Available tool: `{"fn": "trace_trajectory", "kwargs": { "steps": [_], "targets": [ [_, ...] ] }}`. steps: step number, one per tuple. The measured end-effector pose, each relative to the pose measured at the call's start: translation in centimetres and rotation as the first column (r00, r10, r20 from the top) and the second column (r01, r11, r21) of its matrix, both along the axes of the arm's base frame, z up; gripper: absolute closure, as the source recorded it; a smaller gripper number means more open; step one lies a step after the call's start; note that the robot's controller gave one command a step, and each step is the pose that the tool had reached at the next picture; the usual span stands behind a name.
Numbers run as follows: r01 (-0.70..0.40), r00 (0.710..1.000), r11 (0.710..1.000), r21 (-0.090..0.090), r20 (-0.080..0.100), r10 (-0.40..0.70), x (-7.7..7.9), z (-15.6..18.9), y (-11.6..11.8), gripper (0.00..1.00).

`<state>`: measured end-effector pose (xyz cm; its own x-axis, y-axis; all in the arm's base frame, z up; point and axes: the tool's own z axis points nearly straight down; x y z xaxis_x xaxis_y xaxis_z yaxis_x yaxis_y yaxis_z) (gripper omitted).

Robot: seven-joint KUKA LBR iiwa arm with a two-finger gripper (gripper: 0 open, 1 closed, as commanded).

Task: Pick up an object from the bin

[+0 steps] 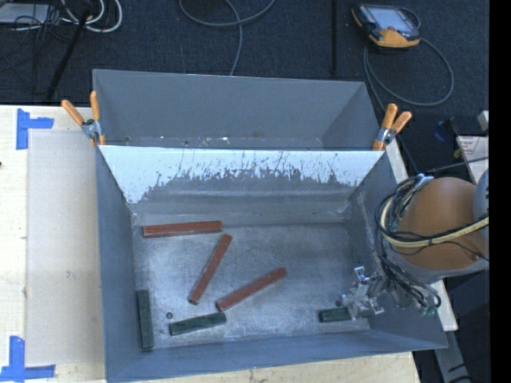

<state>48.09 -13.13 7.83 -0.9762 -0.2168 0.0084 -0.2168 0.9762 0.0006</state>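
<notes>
The arm's orange cover (439, 214) looms right of the short dark green block (334, 315), the gripper (363, 298) low beside it, probably lining up a grasp; open or closed, I cannot tell

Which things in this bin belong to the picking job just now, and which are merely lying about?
In the job: gripper; small dark green block just beside it, in the lower right corner; grey bin.
Lying about: upper red-brown bar; middle red-brown bar; lower red-brown bar; left dark green bar; lower dark green bar.
</notes>
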Motion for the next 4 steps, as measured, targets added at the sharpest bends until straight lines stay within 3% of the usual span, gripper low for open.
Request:
{"fn": "trace_trajectory", "kwargs": {
  "steps": [1,2,3,4],
  "targets": [
    [-0.002,0.999,1.000,0.000,0.042,0.002,1.0,0.1,0.3,0.00],
    [-0.004,1.000,1.000,-0.001,0.017,0.004,0.2,-0.4,0.1,1.00],
    [-0.005,1.000,1.000,-0.001,0.017,0.005,0.2,-0.4,0.1,1.00],
    [0.011,1.000,1.000,0.001,0.012,-0.011,3.2,15.0,1.2,1.00]
  ]
}}
